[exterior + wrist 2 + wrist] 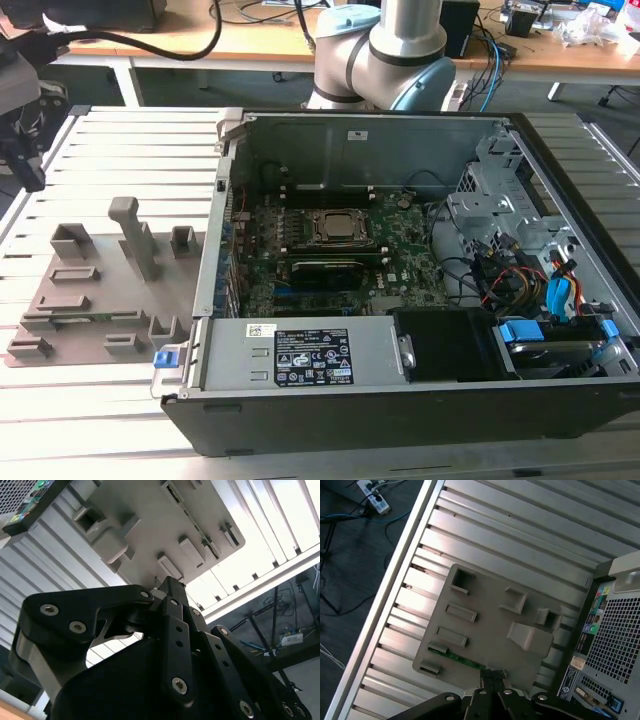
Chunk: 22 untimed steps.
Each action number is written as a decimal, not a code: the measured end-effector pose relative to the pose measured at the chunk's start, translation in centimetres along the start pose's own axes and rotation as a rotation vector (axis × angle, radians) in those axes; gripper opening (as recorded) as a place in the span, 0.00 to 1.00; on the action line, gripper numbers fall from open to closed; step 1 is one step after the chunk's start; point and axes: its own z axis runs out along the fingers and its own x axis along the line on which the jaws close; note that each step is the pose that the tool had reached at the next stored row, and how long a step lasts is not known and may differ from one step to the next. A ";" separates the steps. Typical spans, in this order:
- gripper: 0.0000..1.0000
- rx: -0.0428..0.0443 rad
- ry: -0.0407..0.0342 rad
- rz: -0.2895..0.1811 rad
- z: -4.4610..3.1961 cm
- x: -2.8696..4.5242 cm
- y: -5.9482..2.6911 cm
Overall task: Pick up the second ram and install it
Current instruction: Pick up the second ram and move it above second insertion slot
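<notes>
Gripper (493,676): closed, empty, above the grey fixture tray (485,605) on the slatted desk (520,525). Second ram (462,659): green stick lying in the tray, just ahead of the gripper, ungrasped. Step, by judgement: approach for pickup. A grasp calls for parted jaws squared across the thin board.

Obs: the arm (385,45) shows its lower joints at the upper middle of the exterior view. A silver tube stands upright there, with pale blue joint housings at either side. The gripper (493,674) (167,582) is seen from behind in both wrist views. It is black, with bolted linkage bars wide at the body and converging forward. The fingers (485,680) are drawn together, tips meeting.
</notes>
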 end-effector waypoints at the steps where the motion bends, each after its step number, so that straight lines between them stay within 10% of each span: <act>1: 0.11 -0.0003 0.0004 -0.013 0.00 0.00 0.00; 22: 0.11 -0.0091 0.0119 -0.374 0.00 0.00 0.00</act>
